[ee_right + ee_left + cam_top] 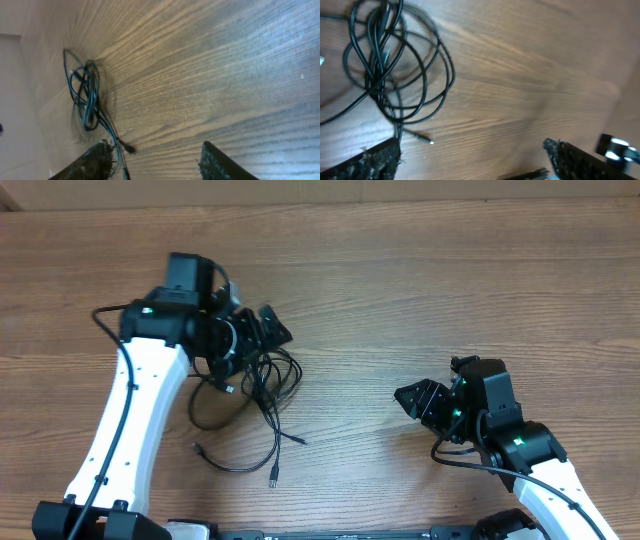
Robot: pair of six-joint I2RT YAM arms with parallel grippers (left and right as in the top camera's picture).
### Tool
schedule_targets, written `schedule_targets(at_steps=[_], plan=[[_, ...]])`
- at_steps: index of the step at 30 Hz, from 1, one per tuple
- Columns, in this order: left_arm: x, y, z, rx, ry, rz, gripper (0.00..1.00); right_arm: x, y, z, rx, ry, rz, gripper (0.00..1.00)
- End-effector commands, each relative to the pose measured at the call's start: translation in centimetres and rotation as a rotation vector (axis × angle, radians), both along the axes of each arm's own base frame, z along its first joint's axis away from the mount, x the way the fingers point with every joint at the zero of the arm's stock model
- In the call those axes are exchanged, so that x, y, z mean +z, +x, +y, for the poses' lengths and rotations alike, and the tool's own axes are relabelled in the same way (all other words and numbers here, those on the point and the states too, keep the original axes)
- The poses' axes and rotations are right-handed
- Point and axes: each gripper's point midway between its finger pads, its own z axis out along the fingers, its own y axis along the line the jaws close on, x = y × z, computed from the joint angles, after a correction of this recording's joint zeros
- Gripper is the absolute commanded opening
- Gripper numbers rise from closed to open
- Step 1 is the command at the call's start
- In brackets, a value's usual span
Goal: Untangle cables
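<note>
My left fingers (375,160) gape wide, empty. My right fingers (220,162) stand part-open, empty too. The thin black tangled cables (265,383) lie on the wooden bench (420,280) beside my left. I judge I'm between grips; next, grip the tangled bundle.

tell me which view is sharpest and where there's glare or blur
Overhead: evenly lit and sharp, the cables crisp on the table. Left wrist: soft all over, the left gripper's fingers at the bottom edge out of focus. Right wrist: bluish glare on the wood at right, cables slightly smeared at left.
</note>
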Motion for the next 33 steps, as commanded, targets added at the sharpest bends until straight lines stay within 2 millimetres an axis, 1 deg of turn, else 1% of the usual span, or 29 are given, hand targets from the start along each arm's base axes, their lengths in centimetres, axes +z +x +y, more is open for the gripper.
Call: schedule_targets(at_steps=[1, 3, 8, 10, 12, 13, 16, 19, 23, 26, 28, 31, 33], plan=[[-1.5, -0.7, 0.4, 0.047, 0.147, 0.035, 1.00, 0.2, 0.0, 0.2, 0.008, 0.011, 0.010, 0.60], [-2.0, -1.5, 0.3, 0.077, 0.216, 0.064, 0.99, -0.1, -0.1, 0.1, 0.008, 0.007, 0.024, 0.64], [-2.5, -2.8, 0.0, 0.165, 0.306, 0.106, 0.90, -1.2, -0.2, 0.1, 0.008, -0.006, 0.070, 0.74], [-2.5, -2.8, 0.0, 0.171, 0.338, 0.091, 0.82, -1.8, -0.5, 0.0, 0.008, -0.014, 0.100, 0.75], [-2.6, -2.7, 0.3, 0.181, 0.384, 0.069, 0.70, -2.5, -1.0, -0.1, 0.008, -0.025, 0.138, 0.75], [-2.6, -2.6, 0.5, 0.182, 0.410, 0.057, 0.66, -2.8, -1.3, -0.2, 0.008, -0.031, 0.157, 0.75], [-3.1, -2.5, 1.1, 0.199, 0.468, 0.042, 0.65, -3.7, -2.2, -0.4, 0.039, -0.057, 0.201, 0.75], [-4.6, -2.1, 0.7, 0.191, 0.474, 0.037, 0.57, -4.1, -2.8, -0.4, 0.076, -0.079, 0.212, 0.75], [-8.2, -1.7, -0.1, 0.177, 0.463, 0.047, 0.51, -4.2, -2.9, -0.2, 0.095, -0.089, 0.205, 0.75], [-10.6, -1.2, -0.8, 0.170, 0.441, 0.056, 0.43, -4.4, -2.7, -0.7, 0.080, -0.116, 0.198, 0.75], [-11.8, -0.7, -1.2, 0.166, 0.437, 0.062, 0.42, -4.7, -2.5, -1.3, 0.061, -0.152, 0.191, 0.76], [-13.4, -0.1, -1.4, 0.156, 0.448, 0.074, 0.41, -4.9, -2.3, -1.7, 0.048, -0.174, 0.188, 0.76], [-14.6, -0.2, -1.4, 0.151, 0.465, 0.100, 0.35, -4.9, -2.1, -1.6, 0.048, -0.172, 0.182, 0.76]])
